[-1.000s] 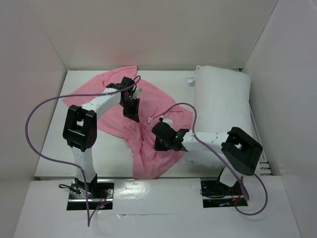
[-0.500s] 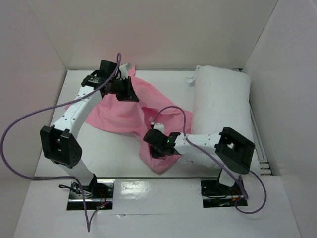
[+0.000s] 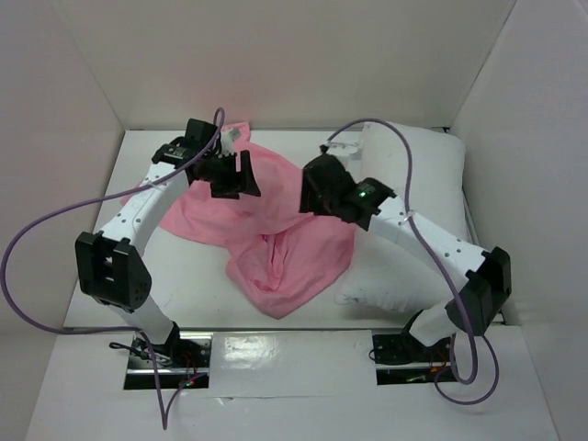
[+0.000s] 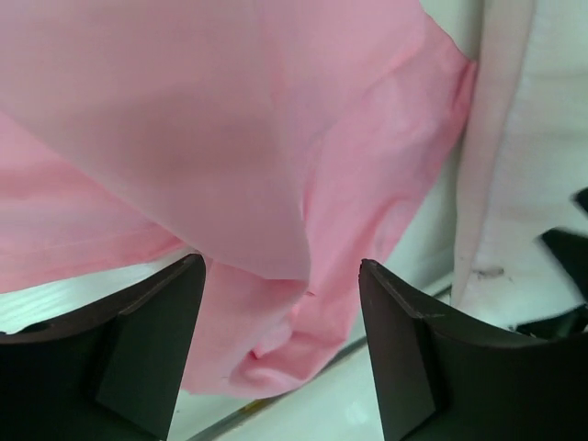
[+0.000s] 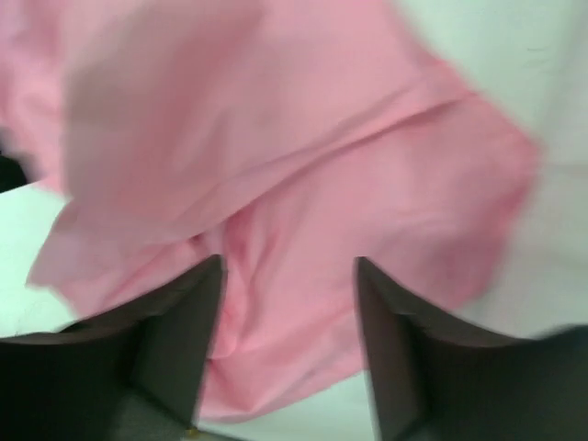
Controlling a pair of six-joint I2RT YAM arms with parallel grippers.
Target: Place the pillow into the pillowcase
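The pillowcase (image 3: 285, 262) is lying crumpled in the middle of the tabletop (image 3: 197, 280), its right edge touching the pillow (image 3: 413, 170). The pillow is lying lengthwise along the right wall, wholly outside the pillowcase. The left jaws are hovering over the pillowcase's far left part, spread apart and pinching nothing. The right jaws are hanging above its far right part, near the pillow, also spread with nothing between them, though that wrist view is blurred. The right arm (image 3: 432, 239) is reaching across the pillow.

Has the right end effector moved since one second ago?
Yes. The right end effector moved away from its base, toward the back wall.
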